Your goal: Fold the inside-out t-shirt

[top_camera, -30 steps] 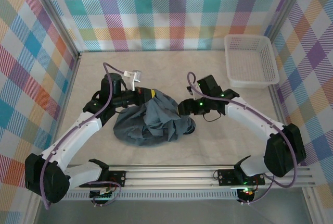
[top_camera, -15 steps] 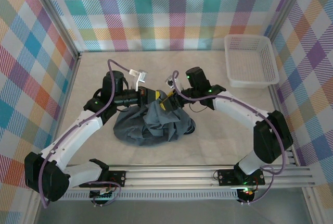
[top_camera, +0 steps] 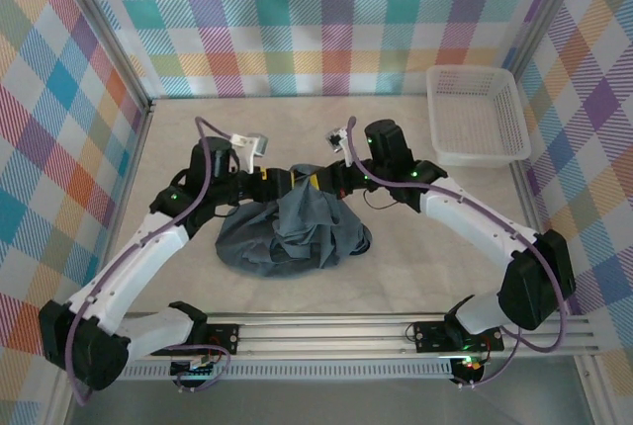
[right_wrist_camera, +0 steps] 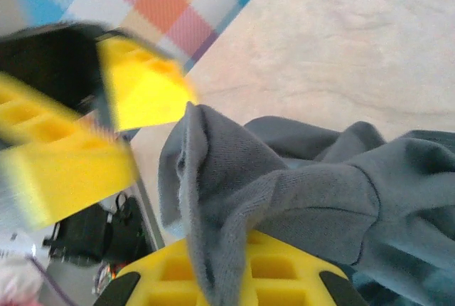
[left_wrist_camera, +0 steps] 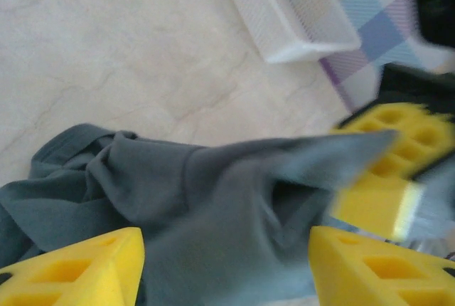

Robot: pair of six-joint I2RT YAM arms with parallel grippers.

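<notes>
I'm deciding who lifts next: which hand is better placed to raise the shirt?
Right. The right hand is shut on a fold of the shirt; the left hand stands open around loose cloth.

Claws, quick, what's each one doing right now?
Left claw: open, gripping nothing.
Right claw: closed on the inside-out t-shirt.

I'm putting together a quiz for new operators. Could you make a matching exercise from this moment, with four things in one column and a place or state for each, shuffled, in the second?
Column one:
1. t-shirt
2. white basket
3. left gripper
4. right gripper

Column two:
A. jaws shut on a fold of grey cloth
B. far right corner of the table
C. bunched in a heap mid-table
D. jaws wide apart

Pairs: 1-C, 2-B, 3-D, 4-A.
</notes>
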